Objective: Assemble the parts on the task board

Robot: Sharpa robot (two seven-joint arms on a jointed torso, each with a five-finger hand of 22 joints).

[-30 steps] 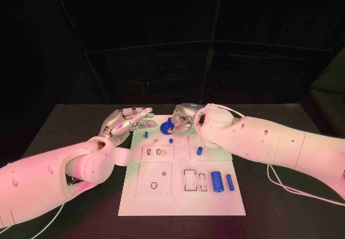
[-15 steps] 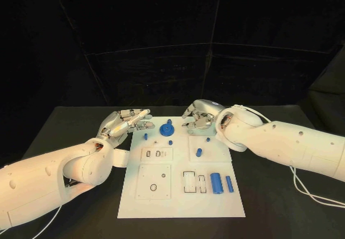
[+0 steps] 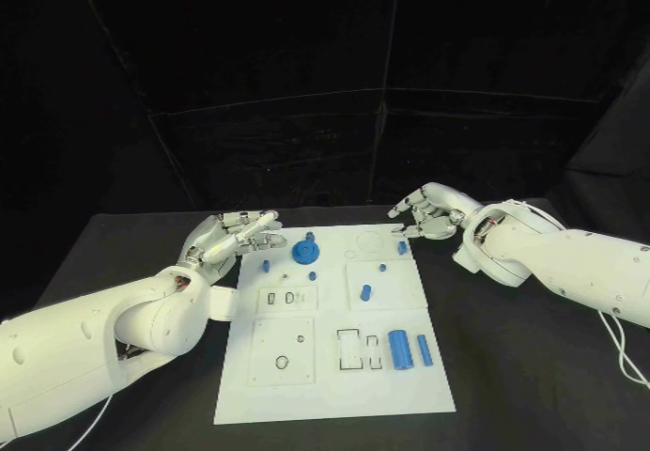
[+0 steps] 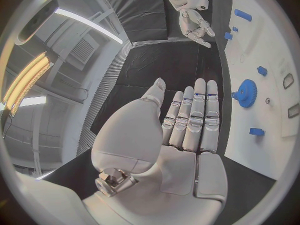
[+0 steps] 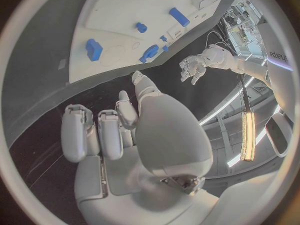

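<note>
Right hand (image 3: 431, 214) empty, off task board (image 3: 334, 378) far corner; left hand (image 3: 233, 236) beside edge

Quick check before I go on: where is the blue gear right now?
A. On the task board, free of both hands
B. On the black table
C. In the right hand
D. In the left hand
A: the blue gear sits on the task board, and the left hand and right hand both hold nothing.
</note>
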